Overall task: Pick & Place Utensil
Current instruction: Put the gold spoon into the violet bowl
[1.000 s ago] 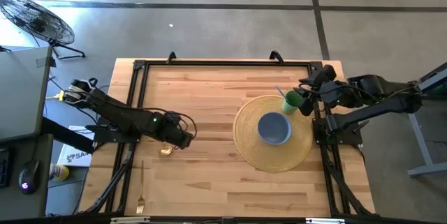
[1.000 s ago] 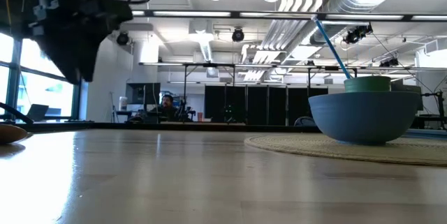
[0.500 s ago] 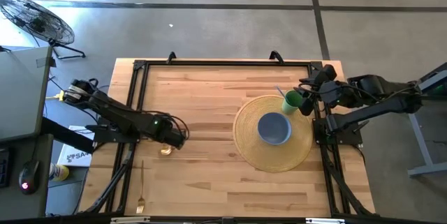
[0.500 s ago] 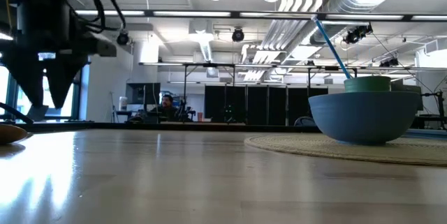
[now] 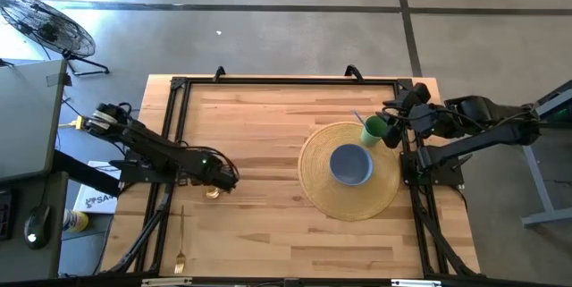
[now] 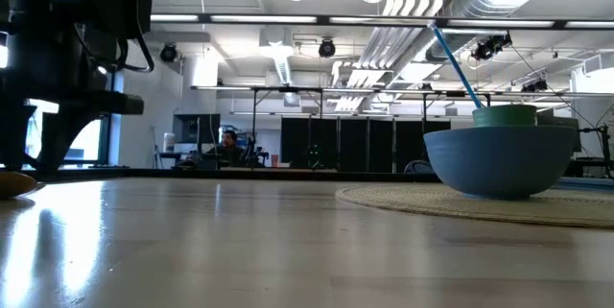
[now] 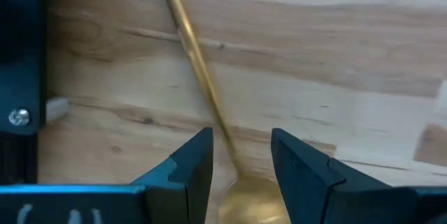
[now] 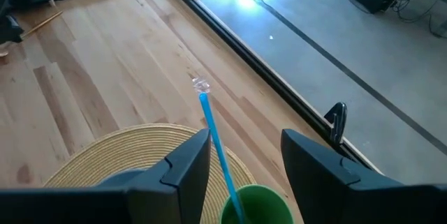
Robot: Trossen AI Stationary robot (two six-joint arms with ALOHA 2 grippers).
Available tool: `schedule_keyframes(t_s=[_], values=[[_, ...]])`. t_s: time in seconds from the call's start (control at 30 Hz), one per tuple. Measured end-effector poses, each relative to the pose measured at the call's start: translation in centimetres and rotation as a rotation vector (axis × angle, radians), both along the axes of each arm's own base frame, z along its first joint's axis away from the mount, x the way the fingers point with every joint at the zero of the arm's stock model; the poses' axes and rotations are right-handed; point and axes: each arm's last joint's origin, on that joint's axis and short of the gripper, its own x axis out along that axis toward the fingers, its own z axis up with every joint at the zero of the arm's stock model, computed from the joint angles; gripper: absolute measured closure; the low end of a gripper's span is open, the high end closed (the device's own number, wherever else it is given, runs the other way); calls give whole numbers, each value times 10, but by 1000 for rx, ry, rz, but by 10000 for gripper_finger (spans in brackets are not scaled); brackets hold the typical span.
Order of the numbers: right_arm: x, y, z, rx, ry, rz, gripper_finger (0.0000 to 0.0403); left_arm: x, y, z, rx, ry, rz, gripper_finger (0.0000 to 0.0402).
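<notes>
The left gripper point(image 7: 241, 158) is hovering low over the gold spoon point(image 7: 199, 67) near the counter's point(image 5: 268, 117) left edge, its fingers spread and straddling the handle just above the bowl end, with nothing pinched yet. To do this well, it is worth keeping the handle centred between the fingers and closing on the narrow neck, since a thin, smooth handle lying flat is likely to roll or slip if caught off-centre. The gold fork point(image 5: 180, 238) is lying apart, close to the near-left corner. The right gripper point(image 8: 244, 158) is waiting at the far-right corner, its fingers parted well above the green cup point(image 5: 373, 130) holding a blue straw point(image 8: 218, 140). Between the spoon and the woven mat point(image 5: 315, 180) carrying the blue bowl point(image 5: 350, 164), the middle of the counter is lying bare, leaving open room for a carry.
</notes>
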Motion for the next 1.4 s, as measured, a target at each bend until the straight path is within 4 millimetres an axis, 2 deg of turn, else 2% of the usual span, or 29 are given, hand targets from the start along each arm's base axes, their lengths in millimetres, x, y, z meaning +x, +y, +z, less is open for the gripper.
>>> schedule_keyframes(t_s=[0.37, 0.5, 0.77, 0.9, 1.1, 1.23, 1.4], values=[[0, 0, 0, 13, -3, 6, 233, 8, -4, -16, -28, 39, 5, 271], [0, 0, 0, 31, -14, -1, 233, 11, -5, -18, -28, 28, -19, 301], [1, 1, 0, 34, -13, 2, 234, 14, -5, -18, -3, -1, -61, 388], [1, 1, 0, 34, -14, 2, 235, 18, -6, -17, 19, -29, -85, 385], [1, 1, 0, 34, -14, 2, 235, 36, -7, -13, 119, -199, -253, 369], [1, 1, 0, 34, -14, 2, 235, 51, -9, -9, 241, -323, -453, 368], [1, 1, 0, 50, -25, -8, 236, 62, -11, -5, 353, -380, -680, 367]])
